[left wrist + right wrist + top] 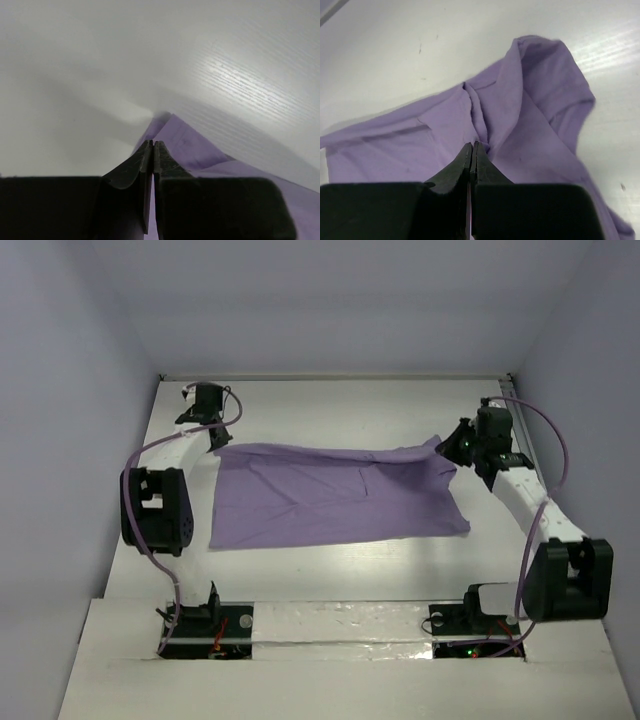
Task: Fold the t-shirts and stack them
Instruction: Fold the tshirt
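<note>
Lavender short-sleeved thin cloth t-shirt lay spread wide across the white bench. Left end effector was clamped on its far-left corner, and right end effector pinched the bunched far-right corner. Folding looked barely begun; stacking remained.

- We are seeing the t-shirt showing one plain light purple, with no print.
- We are finding the table showing white; the left wrist view is showing a faint, fine line grain on it.
- We are noting the left gripper and the right gripper showing black throughout.
- We are seeing the left arm and the right arm combining white links with black joints.
- We are observing pale lilac cables looping along both.
- We are seeing the walls showing a pale grey-lilac.
</note>
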Robot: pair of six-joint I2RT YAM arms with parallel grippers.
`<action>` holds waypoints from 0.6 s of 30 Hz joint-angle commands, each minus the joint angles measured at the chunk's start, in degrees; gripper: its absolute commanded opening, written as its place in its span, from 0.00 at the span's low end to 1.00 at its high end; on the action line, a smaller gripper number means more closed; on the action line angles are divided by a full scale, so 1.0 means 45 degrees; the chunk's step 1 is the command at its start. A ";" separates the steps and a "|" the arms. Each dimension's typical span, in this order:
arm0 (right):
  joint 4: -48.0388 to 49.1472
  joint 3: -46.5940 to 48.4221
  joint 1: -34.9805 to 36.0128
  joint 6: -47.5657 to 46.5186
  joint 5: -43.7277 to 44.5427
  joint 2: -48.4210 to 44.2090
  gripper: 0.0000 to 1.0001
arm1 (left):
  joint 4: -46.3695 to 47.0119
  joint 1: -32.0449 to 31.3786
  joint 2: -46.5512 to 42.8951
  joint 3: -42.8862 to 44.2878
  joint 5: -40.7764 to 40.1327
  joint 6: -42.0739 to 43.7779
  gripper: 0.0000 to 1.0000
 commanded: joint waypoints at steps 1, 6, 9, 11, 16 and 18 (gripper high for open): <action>-0.0691 -0.0818 -0.0098 0.0183 0.0563 -0.1665 0.00 | 0.0225 -0.0001 -0.1320 -0.0848 -0.0401 -0.0028 0.00; -0.1609 -0.2225 -0.0098 0.0593 0.1013 -0.3328 0.00 | 0.0498 -0.0001 -0.2941 -0.2703 -0.0031 -0.0242 0.00; -0.1942 -0.2870 -0.0098 0.0924 0.1033 -0.3562 0.00 | 0.0655 -0.0001 -0.3781 -0.3873 0.0242 -0.0457 0.00; -0.2136 -0.3221 -0.0098 0.1101 0.1091 -0.3894 0.00 | 0.0810 -0.0001 -0.4270 -0.4345 0.0302 -0.0516 0.00; -0.2684 -0.4041 -0.0215 0.1395 0.1733 -0.4695 0.00 | 0.0791 -0.0001 -0.4894 -0.5536 0.0653 -0.0730 0.00; -0.2957 -0.4180 -0.0215 0.1473 0.1892 -0.4677 0.00 | 0.0830 -0.0001 -0.5072 -0.6161 0.0731 -0.0867 0.00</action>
